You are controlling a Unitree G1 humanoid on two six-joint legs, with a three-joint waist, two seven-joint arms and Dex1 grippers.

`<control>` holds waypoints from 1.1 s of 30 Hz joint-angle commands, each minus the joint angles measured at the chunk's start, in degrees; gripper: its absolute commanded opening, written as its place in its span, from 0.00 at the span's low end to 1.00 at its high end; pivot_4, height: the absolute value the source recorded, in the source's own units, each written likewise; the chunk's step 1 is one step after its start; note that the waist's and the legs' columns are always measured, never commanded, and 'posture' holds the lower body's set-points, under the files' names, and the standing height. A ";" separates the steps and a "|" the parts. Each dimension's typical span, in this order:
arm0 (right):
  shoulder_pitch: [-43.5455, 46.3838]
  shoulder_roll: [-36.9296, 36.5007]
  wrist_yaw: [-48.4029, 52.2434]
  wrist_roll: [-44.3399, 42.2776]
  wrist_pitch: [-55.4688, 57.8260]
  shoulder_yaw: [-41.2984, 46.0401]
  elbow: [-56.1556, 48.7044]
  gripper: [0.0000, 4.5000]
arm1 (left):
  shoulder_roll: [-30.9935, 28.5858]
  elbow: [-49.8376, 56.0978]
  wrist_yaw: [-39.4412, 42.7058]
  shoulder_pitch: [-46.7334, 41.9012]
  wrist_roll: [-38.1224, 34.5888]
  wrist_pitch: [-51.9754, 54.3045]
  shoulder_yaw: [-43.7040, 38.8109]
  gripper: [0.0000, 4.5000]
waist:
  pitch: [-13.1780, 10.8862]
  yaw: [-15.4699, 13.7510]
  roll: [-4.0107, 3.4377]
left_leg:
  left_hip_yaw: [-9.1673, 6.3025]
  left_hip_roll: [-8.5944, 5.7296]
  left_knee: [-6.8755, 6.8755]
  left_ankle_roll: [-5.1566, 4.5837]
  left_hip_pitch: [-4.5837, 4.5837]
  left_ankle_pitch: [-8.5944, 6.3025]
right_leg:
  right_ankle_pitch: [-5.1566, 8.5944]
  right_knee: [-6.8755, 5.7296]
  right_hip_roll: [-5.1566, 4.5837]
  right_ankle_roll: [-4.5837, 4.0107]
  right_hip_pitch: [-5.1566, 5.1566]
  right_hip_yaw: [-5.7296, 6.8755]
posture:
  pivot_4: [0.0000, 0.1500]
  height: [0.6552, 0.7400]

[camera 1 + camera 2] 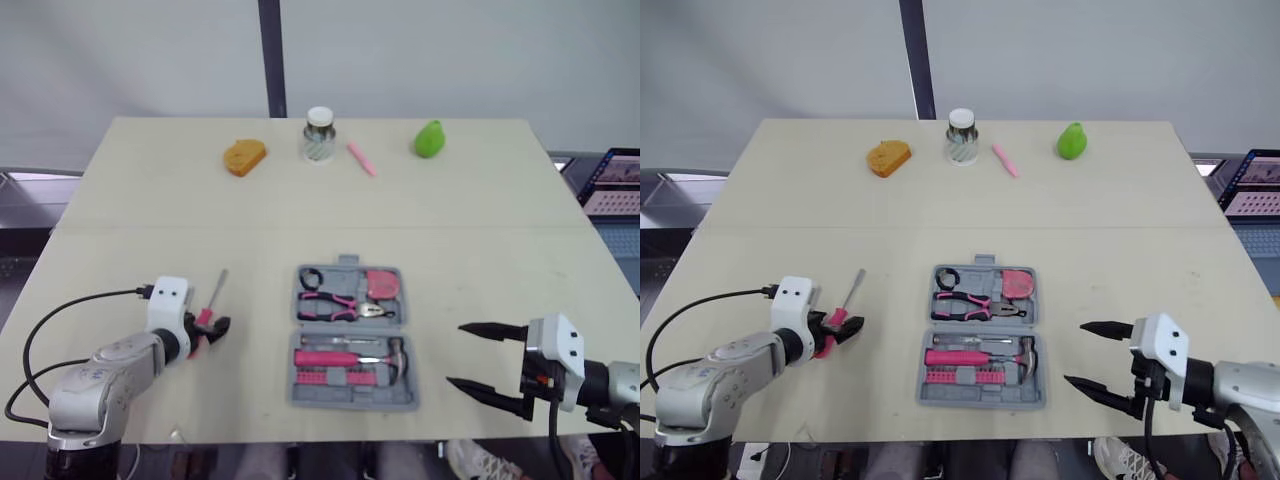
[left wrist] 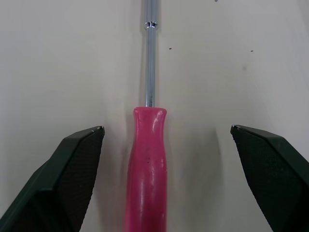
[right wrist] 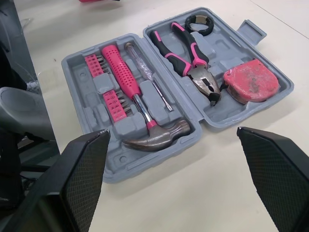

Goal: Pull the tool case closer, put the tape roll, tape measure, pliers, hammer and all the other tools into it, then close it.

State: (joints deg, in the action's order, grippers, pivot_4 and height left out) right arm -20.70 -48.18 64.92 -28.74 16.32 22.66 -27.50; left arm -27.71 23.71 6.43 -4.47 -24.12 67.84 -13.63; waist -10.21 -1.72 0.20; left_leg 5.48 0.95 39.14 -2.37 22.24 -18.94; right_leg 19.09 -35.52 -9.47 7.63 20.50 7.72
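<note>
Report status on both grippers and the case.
Left gripper open, astride screwdriver on table. Right gripper open beside open tool case; hammer, pliers inside. Nothing blocking.

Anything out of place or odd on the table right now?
The pink-handled screwdriver lies on the table left of the open tool case, not in it, its handle within the open left gripper. Nothing else stands out.

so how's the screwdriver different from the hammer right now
The screwdriver lies loose on the table inside the open left pincer; the hammer sits in the tool case. The screwdriver ends in a thin straight shaft; the hammer ends in a broad claw head. Both have pink handles.
</note>
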 commanded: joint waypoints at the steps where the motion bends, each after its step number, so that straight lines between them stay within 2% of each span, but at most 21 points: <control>1: -0.45 -0.59 -0.37 -1.30 0.08 2.49 -2.48 0.99 | 0.05 -1.17 0.10 -1.36 1.54 -0.29 0.81 1.00 | 0.01 -0.05 0.01 | 0.00 0.00 0.00 0.00 0.00 0.00 | 0.00 0.00 0.00 0.00 0.00 0.00 | 1.00 0.47; 10: -2.39 -0.20 -1.40 -1.68 0.91 3.76 -4.27 0.99 | -0.20 -2.31 1.48 -2.32 3.03 0.71 3.16 1.00 | 0.03 -1.09 -0.03 | 0.01 -0.03 0.00 0.00 -0.03 0.03 | -0.01 0.00 -0.02 0.02 -0.01 -0.02 | 1.00 0.47; 12: -2.53 -0.20 -1.44 -1.68 0.99 3.89 -4.37 1.00 | -0.07 -2.01 1.54 -2.21 3.10 1.29 3.10 0.88 | 0.03 -1.17 -0.03 | 0.01 -0.03 0.00 0.00 -0.03 0.03 | -0.01 0.00 -0.02 0.02 0.00 -0.03 | 1.00 0.47; 14: -2.47 -0.21 -1.50 -1.61 1.12 3.87 -4.37 1.00 | 0.12 -1.64 1.52 -1.90 3.30 1.94 2.86 0.72 | 0.03 -1.19 -0.03 | 0.01 -0.03 0.00 0.00 -0.03 0.03 | -0.01 0.00 -0.02 0.02 0.00 -0.03 | 1.00 0.47; 19: -1.86 -0.32 -1.63 -1.40 1.16 3.38 -4.07 1.00 | 0.49 -1.93 1.71 -1.65 4.15 2.23 2.38 0.14 | 0.03 -1.31 -0.03 | 0.01 -0.04 0.00 0.00 -0.03 0.03 | -0.01 0.00 -0.03 0.02 0.00 -0.02 | 1.00 0.47; 27: -1.04 -0.32 -1.67 -1.15 1.16 2.67 -3.42 1.00 | -0.64 -2.69 2.66 -2.13 5.46 0.46 3.50 0.13 | 0.03 -1.34 -0.03 | 0.01 -0.04 0.00 0.01 -0.04 0.03 | -0.01 0.00 -0.04 0.02 0.00 -0.03 | 1.00 0.47; 31: -0.48 -0.17 -1.66 -0.77 0.88 2.30 -2.54 1.00 | -4.53 -4.46 5.49 -3.80 7.13 -3.78 5.22 0.13 | 0.03 -1.41 -0.03 | 0.01 -0.04 0.00 0.01 -0.03 0.04 | -0.01 0.01 -0.04 0.02 0.00 -0.02 | 1.00 0.47; 33: -0.20 -0.04 -1.62 -0.54 0.50 2.10 -1.93 1.00 | -9.83 -6.25 10.07 -5.80 8.93 -9.00 7.84 0.13 | -0.01 -1.39 0.03 | 0.01 -0.04 0.00 0.02 -0.03 0.04 | -0.01 0.01 -0.03 0.02 0.02 -0.01 | 1.00 0.47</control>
State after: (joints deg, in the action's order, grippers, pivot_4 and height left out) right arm -21.00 -48.29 63.50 -29.02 17.54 24.76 -29.07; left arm -35.45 17.31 14.01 -8.85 -17.09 62.58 -6.02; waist -10.22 -3.11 0.24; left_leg 5.49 0.92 39.14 -2.32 22.25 -18.88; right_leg 19.08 -35.51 -9.49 7.65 20.60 7.71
